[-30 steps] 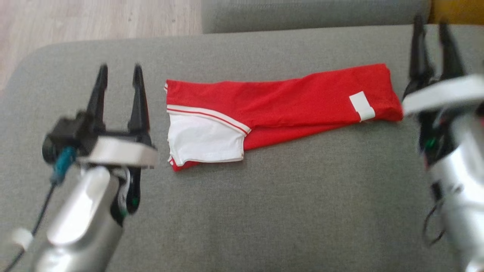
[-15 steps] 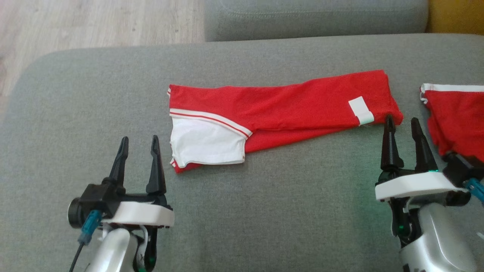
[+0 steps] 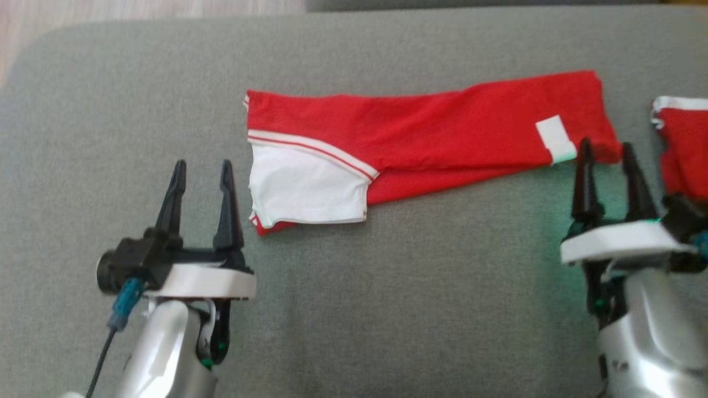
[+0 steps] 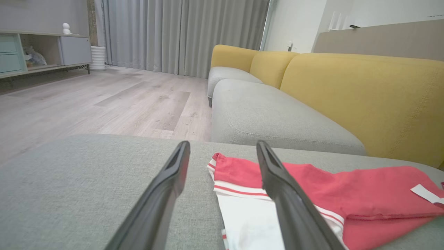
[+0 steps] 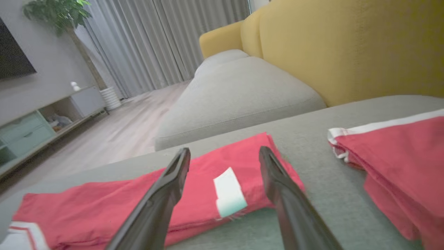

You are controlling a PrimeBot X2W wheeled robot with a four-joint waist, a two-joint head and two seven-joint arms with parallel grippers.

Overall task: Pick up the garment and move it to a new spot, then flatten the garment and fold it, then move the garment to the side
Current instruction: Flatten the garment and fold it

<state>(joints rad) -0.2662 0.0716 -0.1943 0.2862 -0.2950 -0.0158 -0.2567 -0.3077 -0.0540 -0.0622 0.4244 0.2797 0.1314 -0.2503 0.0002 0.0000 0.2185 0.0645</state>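
Observation:
A red garment [image 3: 431,138] with a white panel and a white label lies folded into a long strip across the grey cushion [image 3: 387,304]; it also lies in the left wrist view [image 4: 347,201] and the right wrist view [image 5: 208,194]. My left gripper [image 3: 200,166] hovers open just left of its white end, apart from it. Open as well, my right gripper [image 3: 607,146] points at the strip's right end near the label, nothing between its fingers.
A second red garment [image 3: 683,149] with white trim lies at the right edge, beside my right gripper [image 5: 223,151]. Yellow backrests [image 4: 364,93] and another grey seat [image 4: 277,118] stand beyond. Wooden floor [image 4: 86,104] lies off the cushion's far left.
Both grippers have pulled back toward the near edge, the right one from beyond the strip's right end. The head camera has tilted down.

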